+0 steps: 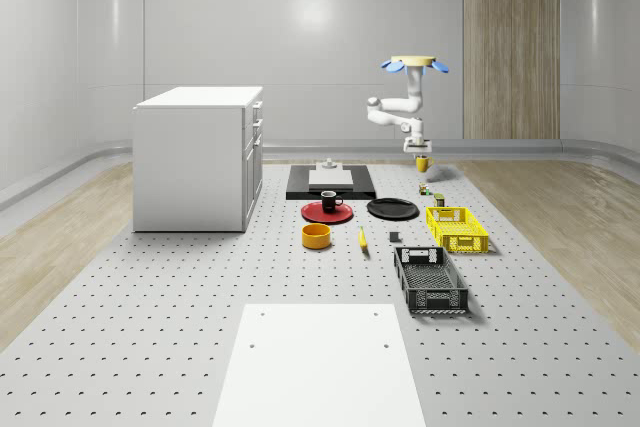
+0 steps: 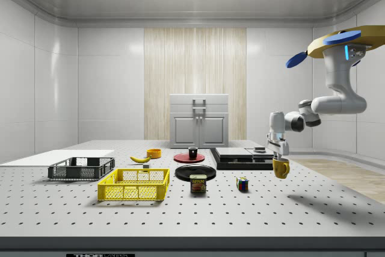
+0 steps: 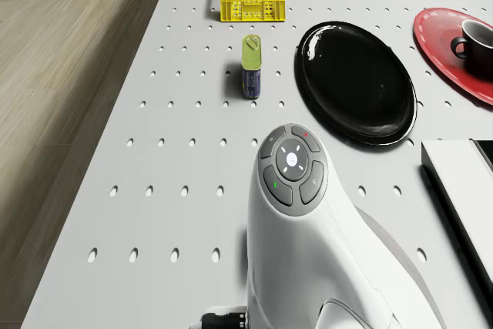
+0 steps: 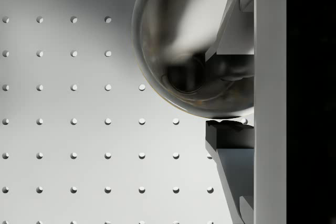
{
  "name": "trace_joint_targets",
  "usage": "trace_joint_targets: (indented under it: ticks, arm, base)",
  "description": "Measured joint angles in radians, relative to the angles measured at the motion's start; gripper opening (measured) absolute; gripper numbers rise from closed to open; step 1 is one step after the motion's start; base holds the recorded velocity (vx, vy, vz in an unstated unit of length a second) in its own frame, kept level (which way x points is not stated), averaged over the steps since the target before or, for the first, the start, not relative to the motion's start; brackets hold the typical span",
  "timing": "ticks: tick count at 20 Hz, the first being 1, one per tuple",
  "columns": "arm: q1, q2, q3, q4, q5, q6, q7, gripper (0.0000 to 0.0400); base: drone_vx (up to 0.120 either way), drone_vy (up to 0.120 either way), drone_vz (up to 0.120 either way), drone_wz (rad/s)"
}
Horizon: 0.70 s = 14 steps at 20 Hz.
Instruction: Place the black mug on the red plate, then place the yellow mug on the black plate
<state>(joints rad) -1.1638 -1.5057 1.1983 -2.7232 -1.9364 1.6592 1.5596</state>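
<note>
The drone [image 2: 338, 41] hovers at the upper right of the side view, over the table's [image 1: 150, 327] far corner, arm reaching down. Its pincer [image 2: 280, 159] is closed on the rim of the small glossy yellow mug [image 2: 281, 168], which hangs in the air above the table; in the wrist view a pad [image 4: 227, 129] seems to press the rim, though the shading there is murky. The small black mug [image 1: 330, 201] already stands on the round red plate [image 1: 312, 213]. The shiny round black plate [image 1: 392, 209] lies bare, just right of the red one in the whole-scene view. From the carried mug it sits below and slightly left in that frame, so I judge the coming move a short carry and descent.
</note>
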Motion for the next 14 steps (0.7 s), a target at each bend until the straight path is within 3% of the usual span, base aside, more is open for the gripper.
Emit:
trace_joint_targets:
  ticks: [14]
  arm:
    - [-0.001,-0.008,0.009,-0.003,0.011,0.002,0.002,0.0110]
  base:
    - [0.120,-0.120,0.000,0.000]
